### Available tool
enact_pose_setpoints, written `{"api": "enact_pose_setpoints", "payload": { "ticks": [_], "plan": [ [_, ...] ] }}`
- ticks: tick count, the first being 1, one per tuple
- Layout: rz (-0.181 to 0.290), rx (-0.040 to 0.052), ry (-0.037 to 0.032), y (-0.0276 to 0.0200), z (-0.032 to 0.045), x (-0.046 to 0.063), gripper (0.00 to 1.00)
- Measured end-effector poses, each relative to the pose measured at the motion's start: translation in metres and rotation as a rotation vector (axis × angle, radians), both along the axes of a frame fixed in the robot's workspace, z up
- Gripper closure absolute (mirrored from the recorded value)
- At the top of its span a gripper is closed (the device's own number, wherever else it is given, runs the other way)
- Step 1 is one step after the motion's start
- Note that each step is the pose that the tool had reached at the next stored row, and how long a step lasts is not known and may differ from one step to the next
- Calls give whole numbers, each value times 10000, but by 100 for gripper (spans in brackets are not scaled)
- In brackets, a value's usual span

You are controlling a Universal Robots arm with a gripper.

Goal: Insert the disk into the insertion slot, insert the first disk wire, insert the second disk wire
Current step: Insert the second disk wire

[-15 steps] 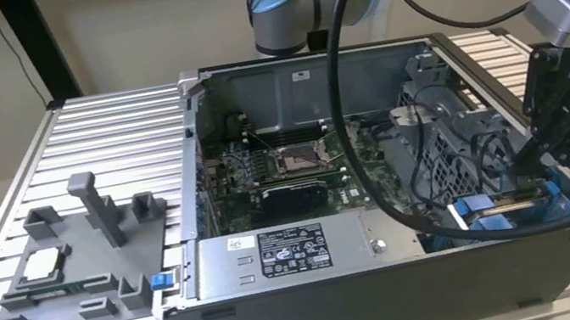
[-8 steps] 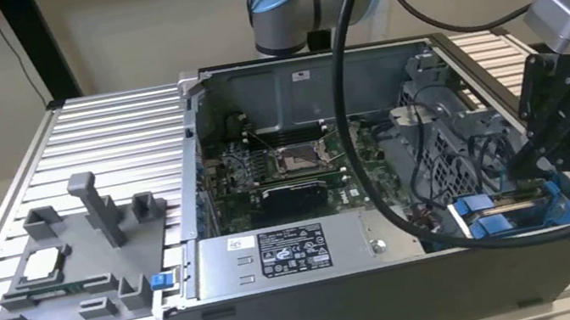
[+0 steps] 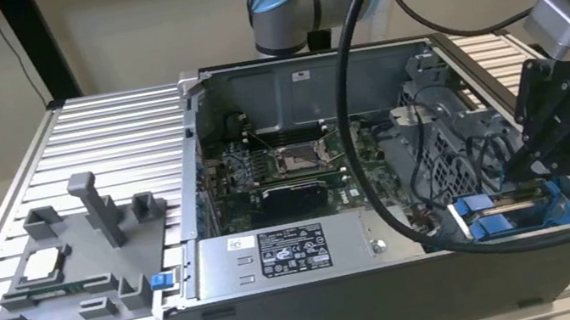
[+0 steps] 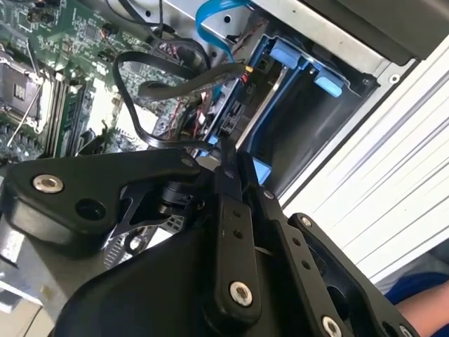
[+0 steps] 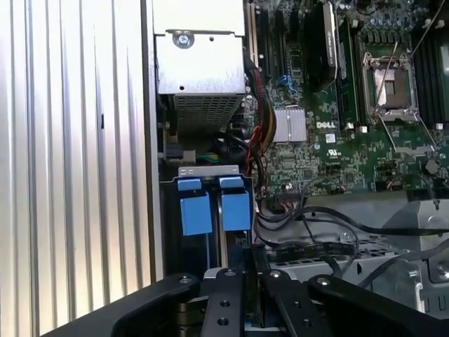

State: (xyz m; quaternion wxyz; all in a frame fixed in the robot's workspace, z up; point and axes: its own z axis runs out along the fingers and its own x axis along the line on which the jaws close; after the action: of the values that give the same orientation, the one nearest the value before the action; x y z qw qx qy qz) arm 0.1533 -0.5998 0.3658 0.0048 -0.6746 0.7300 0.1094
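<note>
Open PC case (image 3: 342,305) lies on the slatted metal table (image 3: 111,144), centre of the exterior view. Arm (image 3: 281,6) rises behind it at top centre. Gripper (image 3: 518,168) comes in from the exterior view's right and hangs over the case's lower-right corner, tips down among the black wires (image 3: 479,155). In both wrist views the gripper (image 4: 226,156) (image 5: 250,270) has its fingers (image 4: 231,210) pressed together with no real gap. Can't tell if anything thin is pinched. A black wire (image 4: 175,145) runs right up to the tips. Insertion slot (image 3: 524,218) is at lower right of the exterior view, just below the gripper. Its grey metal bracket (image 5: 207,170) and blue rails (image 4: 277,105) show in the wrist views. Disk (image 5: 236,209) sits in the slot, its blue carrier w/ two blue tabs side by side at the slot mouth. Drive body itself is hard to make out. Blue flat cable (image 4: 210,21) loops near the slot, far end hidden. Grey labelled power-supply box (image 3: 277,257) is along the case's front edge, and the green motherboard (image 3: 275,170) is mid-case. Grey fixture (image 3: 72,262) w/ upright posts stands on the table at the exterior view's left, well apart from the gripper.
</note>
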Motion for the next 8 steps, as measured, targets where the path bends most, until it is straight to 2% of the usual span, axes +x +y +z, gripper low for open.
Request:
{"api": "enact_pose_setpoints", "payload": {
  "ticks": [5, 8],
  "plan": [
    [1, 62, 0, 0, -82, 5, 100],
    [1, 87, 0, 1, -87, 6, 100]
  ]
}}
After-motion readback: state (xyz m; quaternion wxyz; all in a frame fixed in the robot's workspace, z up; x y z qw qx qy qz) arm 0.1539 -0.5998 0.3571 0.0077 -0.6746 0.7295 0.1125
